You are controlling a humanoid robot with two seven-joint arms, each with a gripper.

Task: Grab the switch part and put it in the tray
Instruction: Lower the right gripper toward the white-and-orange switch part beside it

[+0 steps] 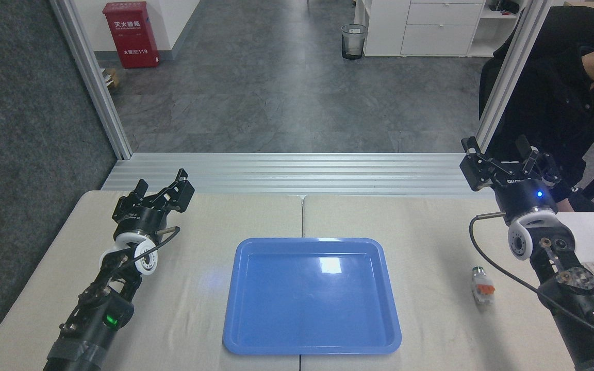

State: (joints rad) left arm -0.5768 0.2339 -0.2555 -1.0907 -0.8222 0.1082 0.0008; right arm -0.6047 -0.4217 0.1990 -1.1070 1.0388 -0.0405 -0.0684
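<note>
Switch part point(482, 289) lies on the beige table point(431, 226) at the lower right of the frame, its dark silver-ringed cap pointing toward the top of the picture and its white-and-orange body below. It sits well apart from the tray's right rim and just left of the right arm's black cable. Nothing grips it.

Blue tray point(311, 296) fills the lower centre of the frame, flat on the table across the seam between the two tabletops. Its glossy floor holds nothing; only a bright reflection shows near its upper middle.

Left gripper point(163, 186) hangs over the table at the middle left, its jaws spread apart and holding nothing. Right gripper point(503, 157) sits at the middle right edge, past the table's far border, its fingers also spread wide and empty.

In the upper part of the frame stand a red cabinet point(131, 34), a wire bin point(353, 41) and white drawers point(441, 26). A person in dark clothing point(560, 103) sits at the upper right.
</note>
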